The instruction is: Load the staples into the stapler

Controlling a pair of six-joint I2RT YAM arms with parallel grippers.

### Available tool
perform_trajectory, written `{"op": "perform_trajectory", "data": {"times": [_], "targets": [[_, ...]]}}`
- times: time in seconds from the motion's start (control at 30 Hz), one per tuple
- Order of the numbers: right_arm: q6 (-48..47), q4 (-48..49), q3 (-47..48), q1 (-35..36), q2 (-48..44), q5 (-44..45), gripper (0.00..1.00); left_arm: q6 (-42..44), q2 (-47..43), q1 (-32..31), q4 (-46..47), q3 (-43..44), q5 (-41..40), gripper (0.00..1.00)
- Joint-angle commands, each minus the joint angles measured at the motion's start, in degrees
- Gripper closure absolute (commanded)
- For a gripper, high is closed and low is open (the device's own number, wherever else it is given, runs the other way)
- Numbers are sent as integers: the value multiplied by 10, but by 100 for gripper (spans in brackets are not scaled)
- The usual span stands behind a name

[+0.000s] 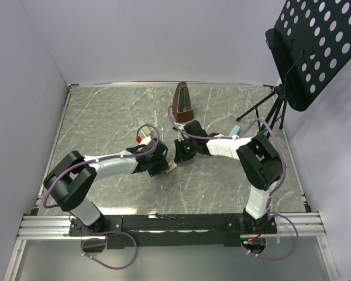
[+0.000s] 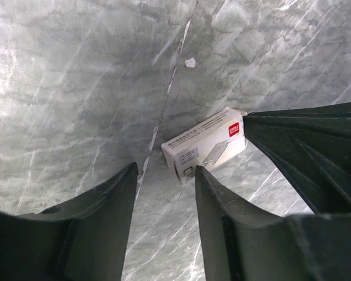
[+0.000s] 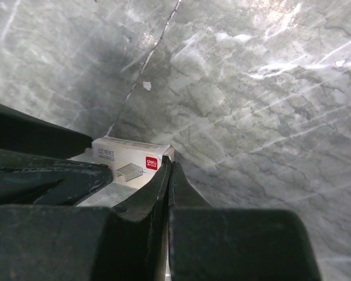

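Note:
The staples box [image 2: 205, 146] is small and cream-white with a red label, and lies flat on the marble table. It also shows in the right wrist view [image 3: 126, 159] and as a pale speck from above [image 1: 172, 166]. My left gripper [image 2: 165, 172] is open and empty, with its right fingertip [image 2: 200, 174] just short of the box's near end. My right gripper [image 3: 171, 165] is shut, its tips against the box's end flap; I cannot tell whether the flap is pinched. From above, the left gripper [image 1: 161, 161] and the right gripper [image 1: 179, 153] meet over the box. No stapler or metal strip shows clearly.
A brown metronome [image 1: 182, 99] stands at the back middle. A black perforated music stand [image 1: 316, 47] on a tripod is at the back right. A small pale blue thing [image 1: 236, 129] lies partly hidden behind the right arm.

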Motion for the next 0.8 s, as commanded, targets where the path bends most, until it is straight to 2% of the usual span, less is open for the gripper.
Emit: {"op": "perform_trajectory", "data": {"times": [0.0, 0.23, 0.43, 0.63, 0.77], "targets": [[-22, -51, 17, 14, -30, 88, 100, -5, -38, 4, 16, -13, -2, 46], [-18, -77, 28, 39, -40, 146, 100, -27, -76, 10, 26, -34, -16, 34], [-16, -79, 28, 55, -50, 171, 100, -40, -82, 20, 55, -59, 11, 34], [-17, -88, 32, 73, -57, 203, 100, -48, -91, 28, 85, -80, 28, 40], [-16, -94, 36, 82, -64, 225, 100, -50, -108, 31, 102, -98, 32, 40]]}}
